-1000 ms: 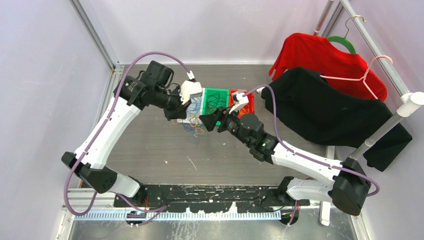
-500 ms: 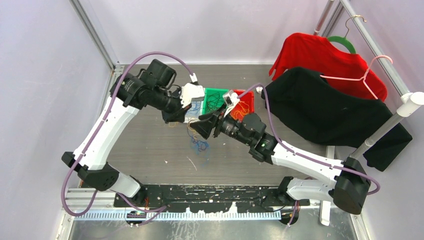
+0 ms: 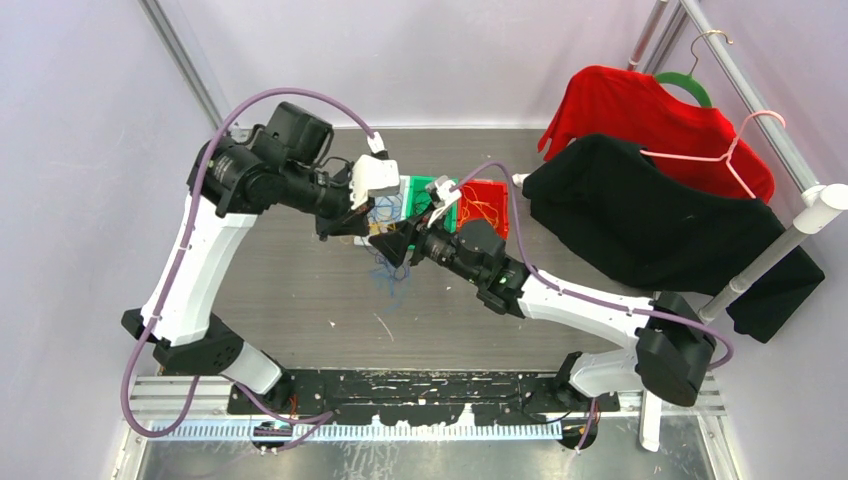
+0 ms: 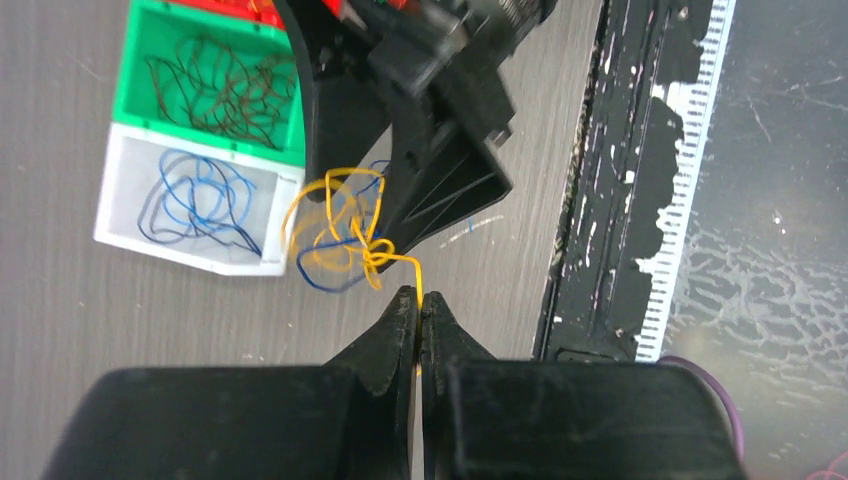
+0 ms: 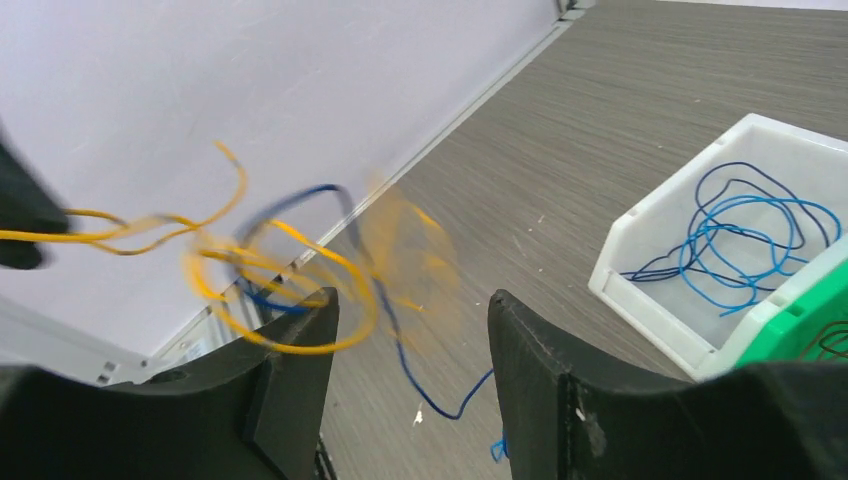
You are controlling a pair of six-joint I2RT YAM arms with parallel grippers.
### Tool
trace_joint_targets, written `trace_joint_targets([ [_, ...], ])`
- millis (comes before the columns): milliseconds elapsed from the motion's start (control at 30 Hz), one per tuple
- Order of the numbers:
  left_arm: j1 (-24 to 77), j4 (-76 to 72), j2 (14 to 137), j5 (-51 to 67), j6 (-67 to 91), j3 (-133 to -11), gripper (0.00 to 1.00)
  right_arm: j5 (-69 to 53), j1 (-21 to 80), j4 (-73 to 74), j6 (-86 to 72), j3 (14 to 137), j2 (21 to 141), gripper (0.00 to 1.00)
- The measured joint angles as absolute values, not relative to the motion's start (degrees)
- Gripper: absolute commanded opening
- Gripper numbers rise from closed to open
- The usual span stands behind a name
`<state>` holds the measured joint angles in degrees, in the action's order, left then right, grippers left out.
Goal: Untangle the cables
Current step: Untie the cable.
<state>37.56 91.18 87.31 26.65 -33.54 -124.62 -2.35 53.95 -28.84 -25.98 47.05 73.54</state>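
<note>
Tangle [image 4: 345, 240] of yellow and blue cables hangs in the air just in front of the white bin [image 4: 120, 228], a loose blue tail [image 5: 440, 400] trailing down toward the table. A second ago it hung a little lower in the air. Now I have it lifted and drawn out, and the knot shows as a tight yellow twist.

Left gripper [image 4: 420, 305] is pinched together on the yellow strand [image 4: 400, 262] coming out of the knot. Right gripper [image 5: 410, 300] has come in from the bin side and its jaws have narrowed, but they are apart on either side of the loops and clamp nothing yet. My read is that one end is anchored and the next step is a second grip to pull the blue free.

Counts:
- One tangle. One yellow strand for sure and at least one blue; motion blur stops an exact count.
- Three bins in a row. The white one holds blue cables, the green bin [image 4: 128, 70] holds dark ones, and the red bin [image 3: 503, 205] holds orange-yellow ones.
- Two grippers.
</note>
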Motion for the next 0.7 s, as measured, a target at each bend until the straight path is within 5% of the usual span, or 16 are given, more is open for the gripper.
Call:
trace_joint_targets([
  [333,37.7,91.2,88.3,29.5,-34.0,-132.7,0.00,2.5,55.9,-41.0,-26.9,42.8,81.1,0.63],
  [700,37.8,87.3,86.1,21.3,-34.6,-127.3,0.00,2.5,58.5,-46.3,-31.5,36.2,82.7,0.47],
])
